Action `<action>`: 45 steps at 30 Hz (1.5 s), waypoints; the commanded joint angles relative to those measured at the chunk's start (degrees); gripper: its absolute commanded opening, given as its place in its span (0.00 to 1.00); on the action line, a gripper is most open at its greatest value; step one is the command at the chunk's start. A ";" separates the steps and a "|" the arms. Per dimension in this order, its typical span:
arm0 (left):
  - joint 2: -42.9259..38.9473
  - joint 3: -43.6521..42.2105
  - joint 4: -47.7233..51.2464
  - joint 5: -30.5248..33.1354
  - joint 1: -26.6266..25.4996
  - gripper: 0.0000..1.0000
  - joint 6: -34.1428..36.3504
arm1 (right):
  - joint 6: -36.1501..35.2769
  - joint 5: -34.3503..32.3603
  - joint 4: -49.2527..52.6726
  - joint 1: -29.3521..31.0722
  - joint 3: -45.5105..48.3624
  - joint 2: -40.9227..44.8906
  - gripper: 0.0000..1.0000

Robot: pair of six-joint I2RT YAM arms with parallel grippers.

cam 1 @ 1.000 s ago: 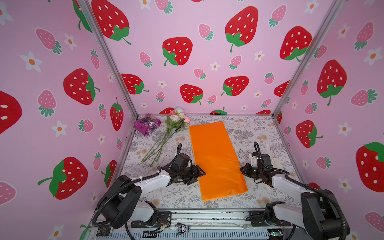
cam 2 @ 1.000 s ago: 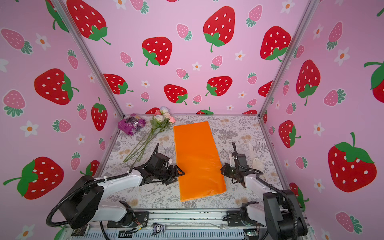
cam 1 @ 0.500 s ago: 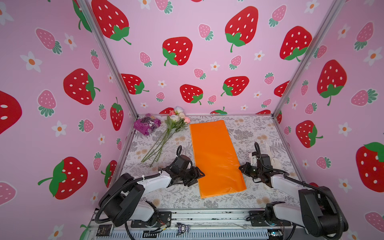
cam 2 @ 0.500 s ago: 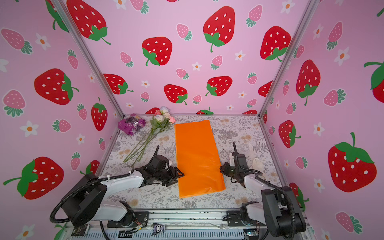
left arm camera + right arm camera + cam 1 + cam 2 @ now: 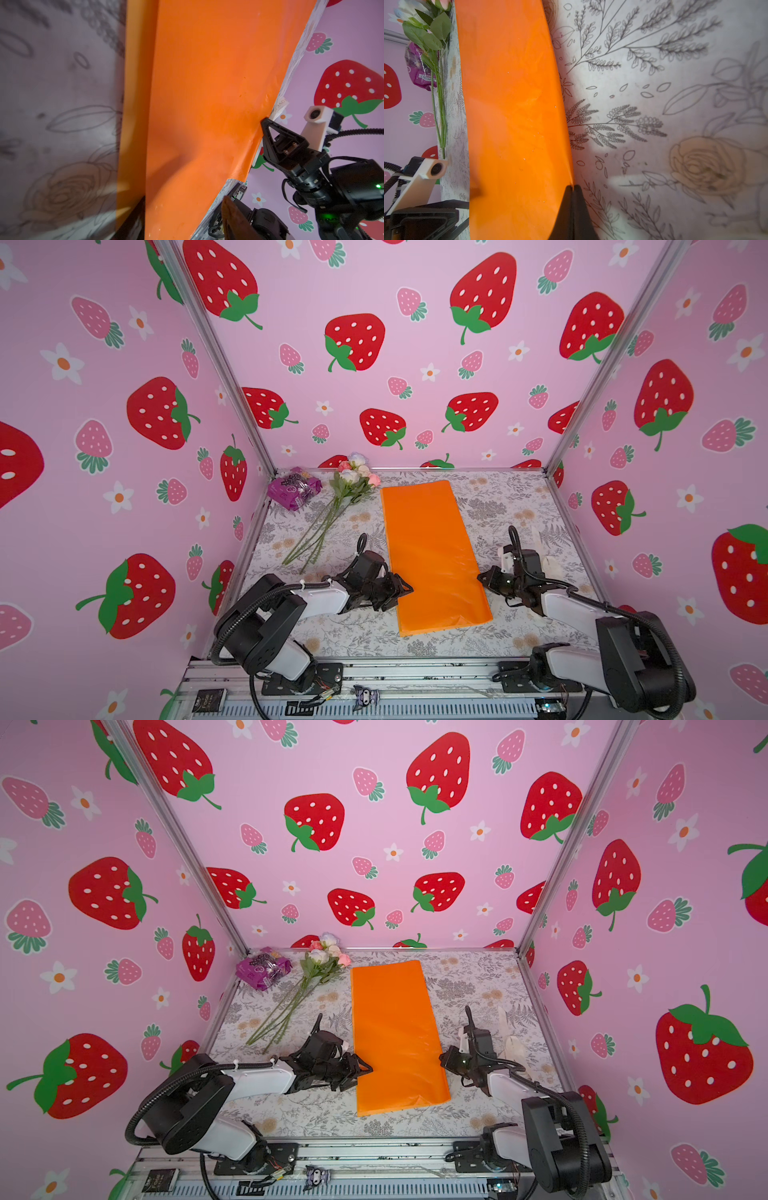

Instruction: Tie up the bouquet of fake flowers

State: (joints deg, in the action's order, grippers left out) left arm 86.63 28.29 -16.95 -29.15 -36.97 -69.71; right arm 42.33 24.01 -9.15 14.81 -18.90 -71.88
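Observation:
The fake flowers (image 5: 353, 481) of the bouquet, white and pink roses on long green stems, lie at the back left in both top views (image 5: 322, 961), apart from the paper. The orange wrapping paper (image 5: 428, 547) lies flat down the middle of the table. My left gripper (image 5: 401, 591) is at the paper's left edge near the front. In the left wrist view its jaws (image 5: 185, 199) stand apart, one finger under the edge and one over it. My right gripper (image 5: 482, 577) is shut on the paper's right edge, fingertips pressed together (image 5: 573, 186).
A crinkly purple packet (image 5: 294, 488) sits in the back left corner beside the flower heads. A pale strip (image 5: 548, 564) lies on the floral cloth behind the right arm. Pink strawberry walls close in the table on three sides.
The left gripper's jaws have come closer together round the paper's left edge. The right gripper has stayed shut at the right edge.

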 commanded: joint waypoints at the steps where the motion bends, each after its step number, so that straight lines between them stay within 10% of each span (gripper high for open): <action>1: -0.45 -0.86 -4.21 -0.88 -0.23 0.44 -2.53 | -0.36 1.23 -0.89 -0.25 0.47 -0.60 0.07; 10: -5.25 5.93 -0.18 -2.05 -0.11 0.11 -1.23 | -11.07 -7.34 14.68 -0.26 -10.52 5.63 0.58; 24: -6.09 15.71 6.05 -1.88 0.11 0.09 -0.29 | -44.25 -7.49 -2.29 34.04 -4.79 34.76 0.69; 32: -5.56 16.84 6.57 -2.40 0.14 0.09 -0.34 | -57.03 -17.47 5.48 46.53 -10.63 20.59 0.70; 36: -4.99 17.81 7.02 -3.11 0.12 0.08 0.08 | -56.68 -28.42 2.51 47.90 -9.85 15.96 0.62; 40: -5.57 17.74 7.19 -2.94 0.23 0.09 0.24 | -55.03 -37.88 0.44 48.03 -8.49 14.98 0.23; 45: -7.67 19.00 10.41 -1.93 0.58 0.44 3.95 | -51.95 -45.25 -0.92 47.94 -8.05 16.99 0.00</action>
State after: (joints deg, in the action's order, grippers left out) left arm 81.06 44.27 -8.69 -31.00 -36.73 -68.03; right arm -11.20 -13.45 -7.55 62.52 -27.59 -56.58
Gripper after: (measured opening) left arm 0.380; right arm 0.055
